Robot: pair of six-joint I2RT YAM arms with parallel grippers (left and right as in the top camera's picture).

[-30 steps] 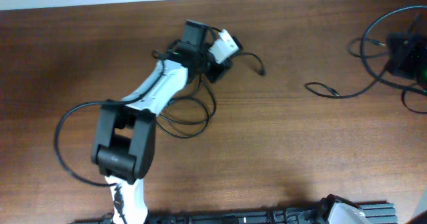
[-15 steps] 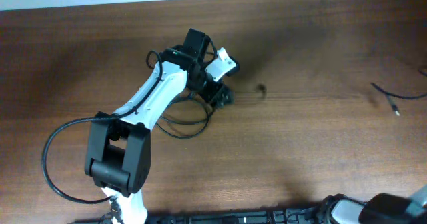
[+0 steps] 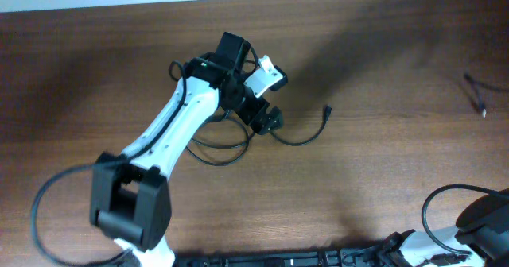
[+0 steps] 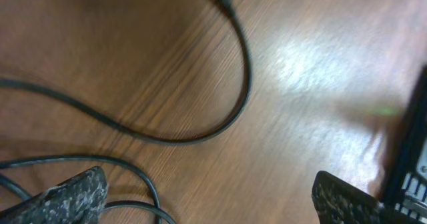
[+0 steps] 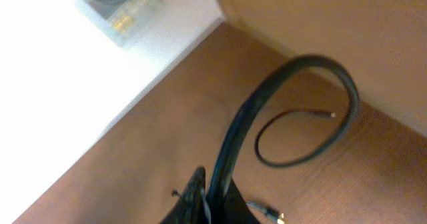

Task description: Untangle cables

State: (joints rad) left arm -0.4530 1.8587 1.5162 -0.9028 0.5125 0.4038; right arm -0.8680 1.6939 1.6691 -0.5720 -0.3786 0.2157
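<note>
Evidently the thin cable (image 4: 245, 77) is limp and light; the spread left tool (image 4: 207, 196) should pinch near its plug (image 3: 327, 110).

Wide bare table (image 3: 398, 148) at centre-right.
Hemmed on the left by looped cables (image 3: 227, 161) and left arm (image 3: 179, 120); bounded far right by a stray cable (image 3: 475, 88).

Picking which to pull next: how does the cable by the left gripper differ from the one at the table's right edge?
The left cable lies in loops with a curved tail; the right-edge cable shows only a short, sharply bent piece overhead. The left cable sits at the open left gripper; the right-edge cable lies far across the table from it. Both are thin and black.
</note>
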